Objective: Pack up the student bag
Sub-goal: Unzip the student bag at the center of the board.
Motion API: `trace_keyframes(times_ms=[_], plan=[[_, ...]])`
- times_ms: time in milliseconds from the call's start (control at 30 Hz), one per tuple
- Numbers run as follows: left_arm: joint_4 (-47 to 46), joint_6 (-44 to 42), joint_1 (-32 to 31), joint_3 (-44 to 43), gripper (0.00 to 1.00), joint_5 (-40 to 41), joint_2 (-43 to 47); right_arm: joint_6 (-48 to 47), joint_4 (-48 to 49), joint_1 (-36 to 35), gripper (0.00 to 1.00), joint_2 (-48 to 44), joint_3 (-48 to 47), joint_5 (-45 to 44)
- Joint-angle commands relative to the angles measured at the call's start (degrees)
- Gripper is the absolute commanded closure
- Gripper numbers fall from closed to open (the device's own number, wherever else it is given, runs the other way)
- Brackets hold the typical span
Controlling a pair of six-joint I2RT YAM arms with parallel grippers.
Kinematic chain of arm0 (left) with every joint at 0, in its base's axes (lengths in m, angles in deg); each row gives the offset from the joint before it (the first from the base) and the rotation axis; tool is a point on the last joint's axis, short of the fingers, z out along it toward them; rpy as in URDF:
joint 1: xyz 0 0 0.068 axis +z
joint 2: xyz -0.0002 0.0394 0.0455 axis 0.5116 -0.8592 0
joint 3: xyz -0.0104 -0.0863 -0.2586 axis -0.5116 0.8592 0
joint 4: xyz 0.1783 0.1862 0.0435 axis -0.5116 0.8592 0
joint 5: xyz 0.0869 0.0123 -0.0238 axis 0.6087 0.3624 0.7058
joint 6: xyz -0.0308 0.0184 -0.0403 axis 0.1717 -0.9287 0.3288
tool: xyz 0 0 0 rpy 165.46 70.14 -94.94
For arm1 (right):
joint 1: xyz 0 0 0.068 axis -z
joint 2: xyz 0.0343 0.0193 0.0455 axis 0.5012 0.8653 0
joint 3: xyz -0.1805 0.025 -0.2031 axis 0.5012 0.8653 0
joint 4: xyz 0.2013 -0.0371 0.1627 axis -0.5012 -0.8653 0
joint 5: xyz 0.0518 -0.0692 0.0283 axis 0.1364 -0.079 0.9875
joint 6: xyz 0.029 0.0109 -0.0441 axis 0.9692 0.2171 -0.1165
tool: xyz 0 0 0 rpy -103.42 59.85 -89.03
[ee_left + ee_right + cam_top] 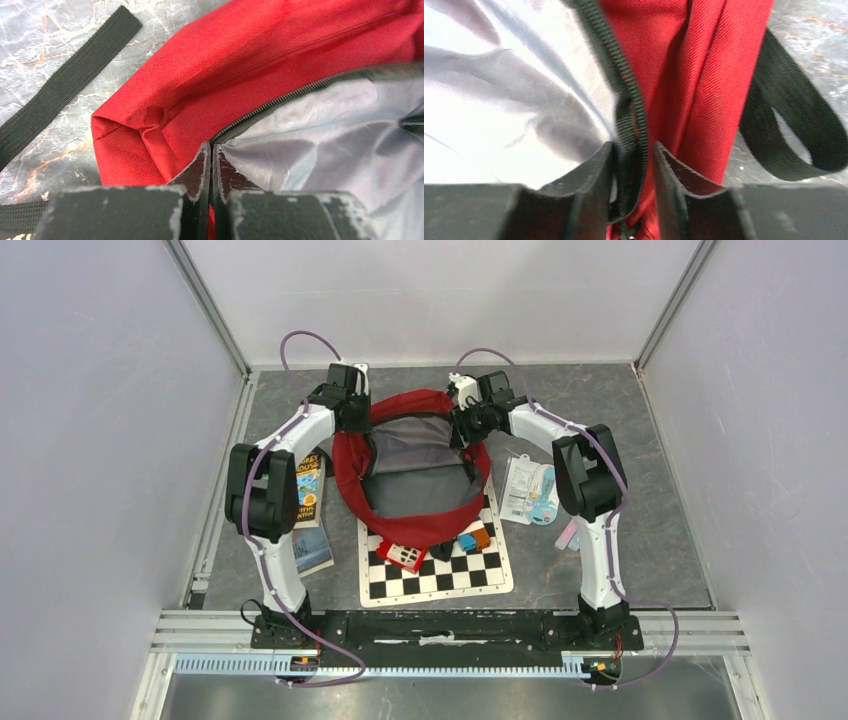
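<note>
The red student bag [345, 475] lies open in the middle of the table, its grey lining [420, 475] facing up. My left gripper [357, 420] is shut on the bag's left rim; the left wrist view shows its fingertips [200, 165] pinching the zipper edge of the bag [200, 80] between red fabric and lining. My right gripper [465, 425] is opening at the bag's right rim; the right wrist view shows its fingers [599, 172] apart around the zipper tape and red fabric of the bag [684, 75]. The opening lies wide between both grippers.
A chessboard mat [440, 575] lies under the bag's near edge with a red-white block [405, 555] and blue and orange blocks [473, 538]. Books [310, 490] lie at the left. White packets [530, 490] and a pink item [567, 535] lie at the right. Black straps [65, 80] [794, 120] trail on the table.
</note>
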Motion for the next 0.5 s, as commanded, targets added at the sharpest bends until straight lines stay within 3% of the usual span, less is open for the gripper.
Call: trace_keyframes(times_ms=[0,133,200,267,467], plan=[[0.71,-3.13,0.65,-3.34,0.98,2.83,-2.73,-0.51,-0.22,0.80,0.52,-3.56,2.29,-2.91],[1.97,-2.00,0.65,-3.79,0.96,4.73,-2.76,0.17,1.89,0.88,0.31,-8.50,5.92,-5.38],[2.37,-1.79,0.65,-3.87,0.82,4.95,-1.79,0.78,3.52,0.88,0.25,-11.58,8.13,-5.72],[2.48,-1.64,0.65,-3.91,0.56,4.99,-0.47,1.36,5.08,0.87,0.21,-14.62,10.24,-6.43],[3.23,-1.19,0.65,-3.87,0.22,2.84,4.81,1.77,5.29,0.87,0.13,-19.25,12.02,-7.35]])
